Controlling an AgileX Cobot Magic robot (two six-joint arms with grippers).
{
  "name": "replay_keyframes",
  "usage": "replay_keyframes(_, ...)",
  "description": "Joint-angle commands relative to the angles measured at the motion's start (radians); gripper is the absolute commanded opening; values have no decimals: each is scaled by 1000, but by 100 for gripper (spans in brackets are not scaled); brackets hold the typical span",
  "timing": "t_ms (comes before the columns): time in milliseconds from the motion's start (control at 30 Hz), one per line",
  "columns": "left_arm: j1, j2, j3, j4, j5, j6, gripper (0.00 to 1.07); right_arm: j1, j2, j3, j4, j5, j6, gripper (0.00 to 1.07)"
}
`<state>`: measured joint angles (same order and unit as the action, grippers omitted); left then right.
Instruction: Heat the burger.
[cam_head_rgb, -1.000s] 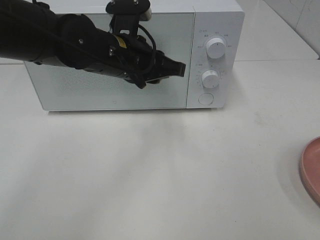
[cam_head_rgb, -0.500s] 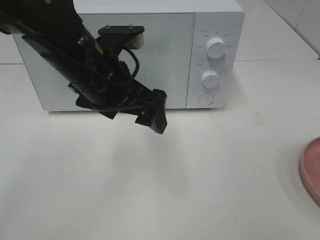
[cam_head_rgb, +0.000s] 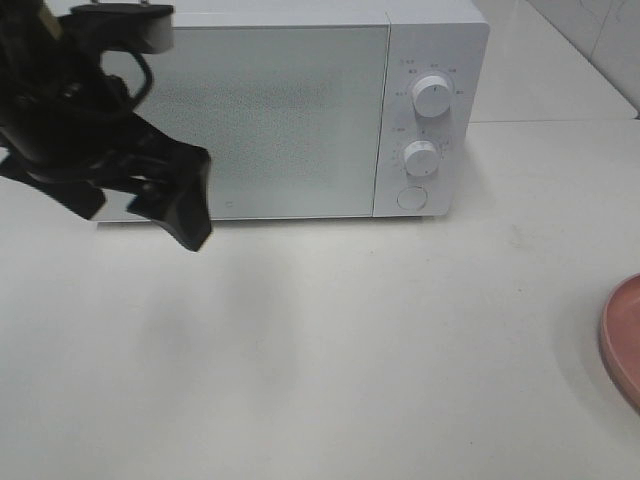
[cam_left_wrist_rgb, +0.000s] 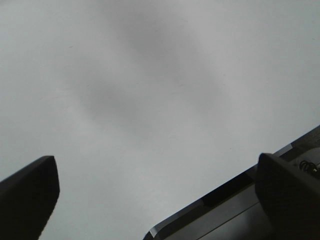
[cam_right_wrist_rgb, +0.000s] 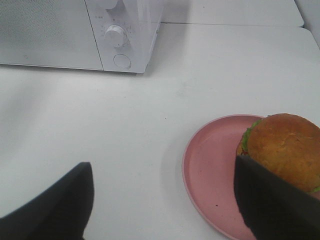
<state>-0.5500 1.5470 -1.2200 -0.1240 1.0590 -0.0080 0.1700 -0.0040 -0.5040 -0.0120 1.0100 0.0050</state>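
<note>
Burger sits on the pink plate at the table's right edge, well clear of the microwave, whose door is closed. Right pincer hovers over the plate, jaws apart, one finger overlapping the burger's near side in the wrist view, contact unclear. Left pincer is spread wide and empty, off the microwave's front-left corner, far from the burger.
</note>
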Motion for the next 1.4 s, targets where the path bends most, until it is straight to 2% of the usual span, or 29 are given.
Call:
replay_keyframes(33,39,-27,-2,5,36,-6,100,-7,-28,3,-1,-14,-5,76)
replay_keyframes(67,106,-54,-2,7,63,-4,100,-7,-28,3,-1,-14,-5,76)
replay_keyframes(133,135,-70,-2,7,73,1,100,-7,-28,3,-1,-14,-5,76)
replay_keyframes(167,207,-103,-1,6,101,14,100,-7,-28,3,-1,-14,-5,76)
replay_keyframes(200,207,-103,-1,6,101,14,100,-7,-28,3,-1,-14,-5,76)
replay_keyframes(267,308,-149,6,7,147,20,100,-7,-28,3,-1,-14,-5,76)
replay_keyframes(300,308,-149,6,7,147,20,100,-7,-28,3,-1,-14,-5,76)
replay_keyframes(333,375,-194,29,7,164,22,100,-7,-28,3,-1,-14,-5,76)
replay_keyframes(400,401,-219,44,7,163,24,100,-7,-28,3,-1,-14,-5,76)
replay_keyframes(467,504,-318,149,6,115,17,100,-7,-28,3,-1,-14,-5,76)
replay_keyframes(500,504,-318,149,6,115,17,100,-7,-28,3,-1,-14,-5,76)
replay_keyframes(567,544,-372,208,7,91,17,100,-7,-28,3,-1,-14,-5,76)
replay_keyframes(600,544,-372,208,7,91,17,100,-7,-28,3,-1,-14,-5,76)
replay_keyframes(633,569,-420,260,11,82,17,100,-7,-28,3,-1,-14,-5,76)
replay_keyframes(700,572,-447,287,12,79,17,100,-7,-28,3,-1,-14,-5,76)
replay_keyframes(733,572,-499,338,17,77,22,100,-7,-28,3,-1,-14,-5,76)
replay_keyframes(800,572,-519,358,17,75,28,100,-7,-28,3,-1,-14,-5,76)
replay_keyframes(867,572,-617,441,17,68,48,100,-7,-28,3,-1,-14,-5,76)
replay_keyframes(900,572,-617,441,17,68,48,100,-7,-28,3,-1,-14,-5,76)
replay_keyframes(967,572,-697,499,17,67,68,100,-7,-28,3,-1,-14,-5,76)
replay_keyframes(1067,572,-719,514,17,67,78,100,-7,-28,3,-1,-14,-5,76)
replay_keyframes(1133,572,-835,590,16,46,99,100,-7,-28,3,-1,-14,-5,76)
replay_keyframes(1200,572,-868,608,15,36,99,100,-7,-28,3,-1,-14,-5,76)
replay_keyframes(1233,572,-930,649,13,15,99,100,-7,-28,3,-1,-14,-5,76)
replay_keyframes(1267,572,-930,649,13,15,99,100,-7,-28,3,-1,-14,-5,76)
replay_keyframes(1400,572,-1096,691,22,5,100,100,-7,-28,3,-1,-14,-5,76)
